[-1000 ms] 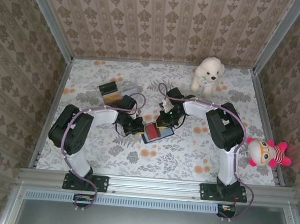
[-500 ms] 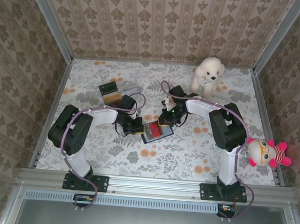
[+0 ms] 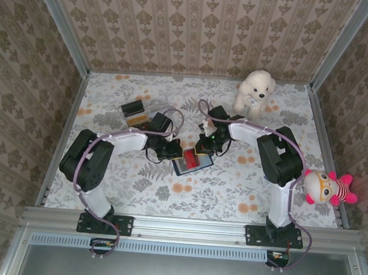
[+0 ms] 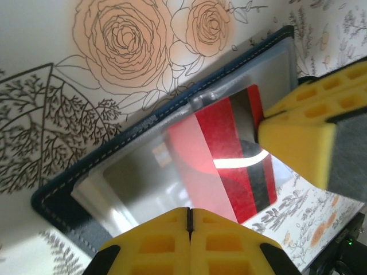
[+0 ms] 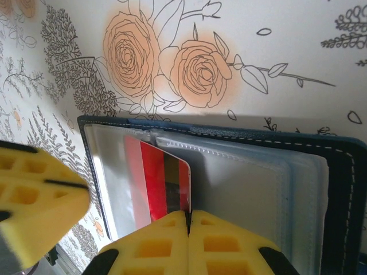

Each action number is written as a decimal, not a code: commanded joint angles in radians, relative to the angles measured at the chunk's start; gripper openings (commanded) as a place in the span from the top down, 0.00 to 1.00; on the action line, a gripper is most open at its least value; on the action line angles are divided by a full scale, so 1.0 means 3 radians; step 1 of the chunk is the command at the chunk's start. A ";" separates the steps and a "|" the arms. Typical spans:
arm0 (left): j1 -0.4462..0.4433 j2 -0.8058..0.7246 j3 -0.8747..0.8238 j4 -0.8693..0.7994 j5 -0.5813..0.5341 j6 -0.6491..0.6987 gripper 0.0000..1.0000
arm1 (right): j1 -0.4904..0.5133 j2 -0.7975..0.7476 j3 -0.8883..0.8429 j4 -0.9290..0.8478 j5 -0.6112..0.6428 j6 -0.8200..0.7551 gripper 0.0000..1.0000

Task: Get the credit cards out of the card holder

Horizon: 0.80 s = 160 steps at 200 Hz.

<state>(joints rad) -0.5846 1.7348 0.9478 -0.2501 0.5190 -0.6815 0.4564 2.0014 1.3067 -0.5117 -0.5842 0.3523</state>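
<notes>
Left gripper is clenched, both yellow pads pressed flat together with nothing between them, tips hanging over the near side of the open card holder; right gripper is clenched too, pads closed up tight, tips right down at the edge of the red card. The card lies flat facing the camera rather than slotted between the pads, so it looks like touching, not a pinch; can't tell for certain though. So that's two claws, both closed, both meeting over one wallet from opposite sides; in the left wrist view the right one's pad tip touches the card's edge. One card holder, navy with white stitching, lying open on the flowery table about midway between the arms; one red card with a dark stripe in it, partly under a clear sleeve, part sticking out. Further out on the left there's one clear box, well apart from the wallet, with what looks like one black card and one yellow-orange card in it. Two plush toys: one white bear at the far side, one pink striped doll off the right edge.
</notes>
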 commanded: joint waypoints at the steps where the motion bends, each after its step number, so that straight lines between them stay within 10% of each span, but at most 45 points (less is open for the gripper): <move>1: -0.0020 0.0130 -0.0001 0.0019 -0.0054 -0.0041 1.00 | -0.0042 -0.0221 -0.0115 0.0072 -0.0002 0.0057 0.97; 91: 0.0031 -0.0007 -0.0132 0.0203 -0.0124 -0.0034 0.94 | -0.0191 -0.0719 -0.0470 0.0349 -0.0117 0.0207 1.00; 160: 0.0101 -0.0507 -0.0274 0.0687 0.0010 -0.0435 0.51 | -0.0329 -0.0923 -0.0669 0.0820 -0.0465 0.0603 1.00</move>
<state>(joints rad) -0.5739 1.6413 0.8970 -0.1314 0.4969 -0.7425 0.3782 1.7695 1.1347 -0.3466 -0.6437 0.4622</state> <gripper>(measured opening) 0.432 0.046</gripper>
